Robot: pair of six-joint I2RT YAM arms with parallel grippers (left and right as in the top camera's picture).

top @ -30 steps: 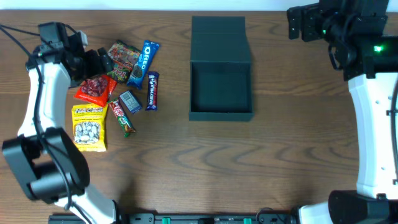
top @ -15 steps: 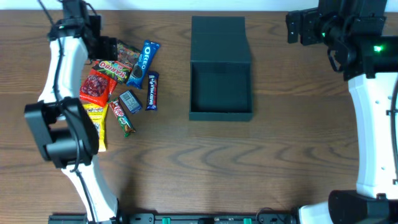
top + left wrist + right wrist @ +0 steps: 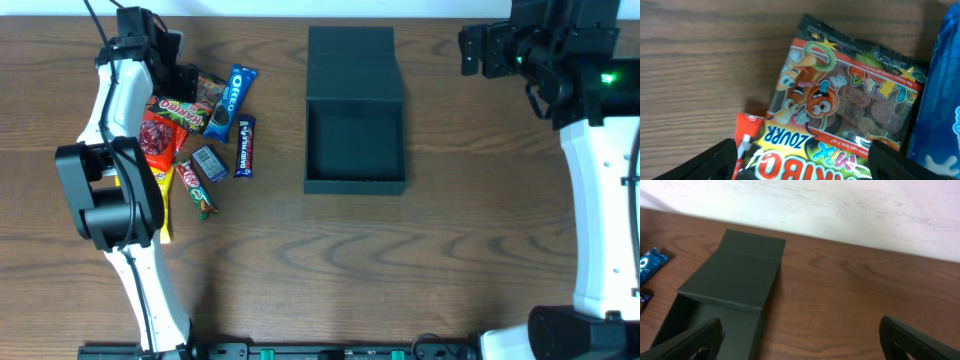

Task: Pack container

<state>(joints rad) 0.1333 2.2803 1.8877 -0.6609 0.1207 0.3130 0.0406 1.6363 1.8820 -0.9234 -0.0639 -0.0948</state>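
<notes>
Between the left fingers (image 3: 700, 165), spread wide, a gummy bag (image 3: 840, 100) lies on the worktop (image 3: 700, 60). The right fingers (image 3: 920, 340) are spread too, empty; the container (image 3: 735, 285) sits just ahead-left of them, flap open.

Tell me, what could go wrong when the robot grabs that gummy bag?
The colourful plastic gummy bag lies crowded against the red snack packet and the blue Oreo biscuit packet, so the open left gripper might pinch two at once. The flat, shiny bag may slip out before reaching the dark grey-green cardboard box.
</notes>
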